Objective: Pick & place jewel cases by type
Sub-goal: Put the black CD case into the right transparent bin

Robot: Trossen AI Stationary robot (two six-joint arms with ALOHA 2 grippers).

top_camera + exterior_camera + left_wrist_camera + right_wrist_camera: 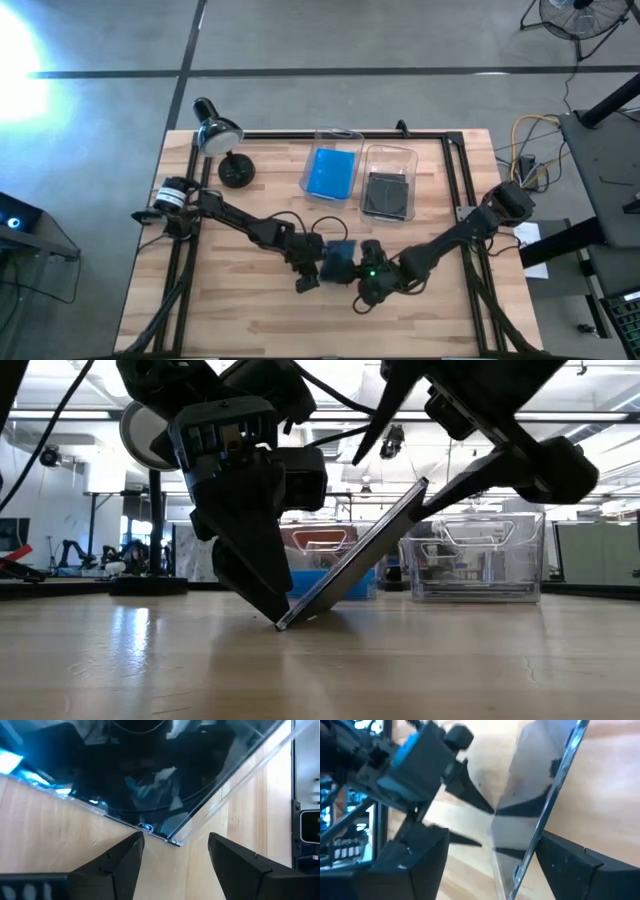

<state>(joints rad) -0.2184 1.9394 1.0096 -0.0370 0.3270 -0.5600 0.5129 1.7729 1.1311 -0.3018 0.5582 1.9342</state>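
One jewel case [355,555], blue in the high view [340,257], stands tilted at mid-table. Its lower edge is on the wood and its upper edge points up toward the right arm. My left gripper [175,839] is open, pointing steeply down at that lower edge, one fingertip on either side of a corner. My right gripper [492,834] is open, and the case passes edge-on between its fingers. Other blue cases lie in the left clear bin [332,172], and dark grey ones lie in the right bin [387,190]. My left gripper meets the case's lower edge [145,827] beside its corner with one fingertip [136,840]. The fingers come from above, slanting toward the table's right, and the edge [282,622] rests on the table against them. My right gripper does not pinch the case. The tilted case leans with its face [540,827] against one finger [560,855]; the other finger stands clear of it.
A desk lamp [222,140] stands at the far left of the table. The two clear bins sit side by side at the far middle. Bare wood lies toward the near edge [330,325]. Black rails run along both sides of the table.
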